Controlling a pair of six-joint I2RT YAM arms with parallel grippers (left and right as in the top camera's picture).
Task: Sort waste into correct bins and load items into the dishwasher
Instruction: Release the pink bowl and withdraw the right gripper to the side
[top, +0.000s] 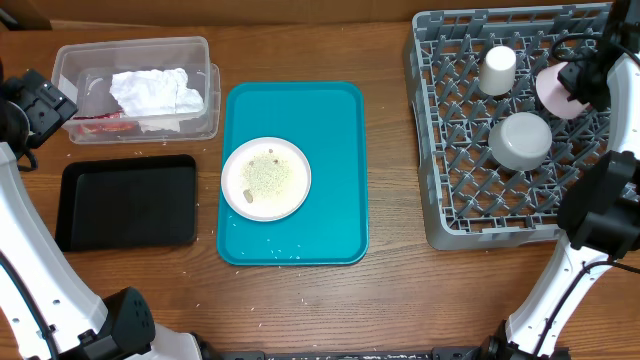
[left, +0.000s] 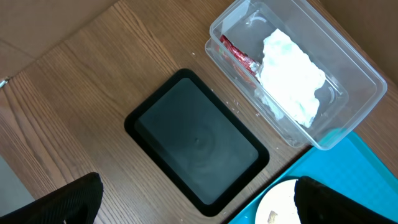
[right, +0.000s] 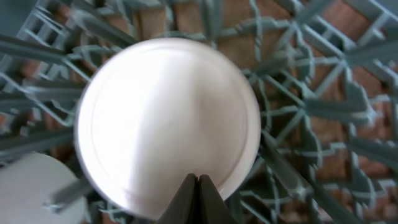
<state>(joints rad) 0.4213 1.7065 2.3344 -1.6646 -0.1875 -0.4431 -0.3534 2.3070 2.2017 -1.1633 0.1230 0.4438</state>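
My right gripper (top: 583, 77) is shut on the rim of the small pink plate (top: 555, 92), holding it over the grey dish rack (top: 450, 215). In the right wrist view the fingertips (right: 198, 186) pinch the plate (right: 168, 118) above the pegs. The white cup (top: 497, 70) and the grey bowl (top: 520, 140) sit upside down in the rack. The larger white plate (top: 240, 190) with rice (top: 267, 174) lies on the teal tray (top: 320, 120). The clear tub (top: 130, 45) holds the napkin (top: 155, 92) and the red packet (top: 100, 122). My left gripper (left: 199, 208) is open above the black tray (left: 199, 143).
The black tray (top: 128, 200) lies just in front of the tub. A few loose rice grains lie on the teal tray's front part (top: 285, 250) and on the wood near the bins. My right arm's base (top: 600, 215) stands at the table's front edge, in front of the rack.
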